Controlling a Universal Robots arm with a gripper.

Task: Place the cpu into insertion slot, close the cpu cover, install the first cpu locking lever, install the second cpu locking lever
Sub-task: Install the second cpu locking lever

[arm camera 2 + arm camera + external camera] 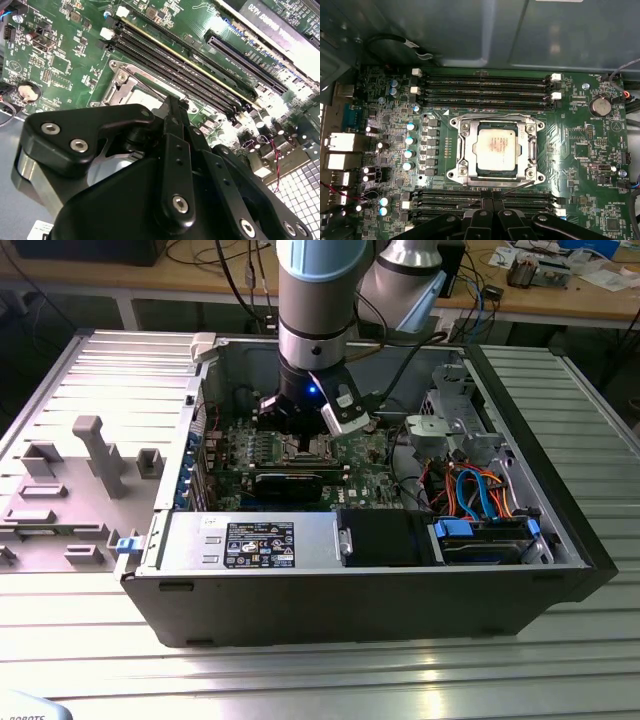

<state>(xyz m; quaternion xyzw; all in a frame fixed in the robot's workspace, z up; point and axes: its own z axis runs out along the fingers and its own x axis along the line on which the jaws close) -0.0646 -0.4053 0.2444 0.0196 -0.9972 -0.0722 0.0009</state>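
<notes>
The cpu (494,147), a dull silver square, lies flat in the insertion slot (454,175) on the green board. The cpu cover (461,150), a silvery frame, lies down around it with the chip showing through its window. A thin locking lever rod (520,187) slants along the socket edge nearest my gripper (489,201). The black fingers (172,120) are pressed together, their tip just at that socket edge beside the rod. In the exterior view my gripper (300,432) reaches down inside the open computer case (350,590) over the socket (312,448).
Long memory slots (485,85) run on both sides of the socket. A black card (290,483) sits in front of it, with cables (470,490) and drive cages on the exterior view's right. Case walls close in around. A grey fixture (95,455) stands on the table at the left.
</notes>
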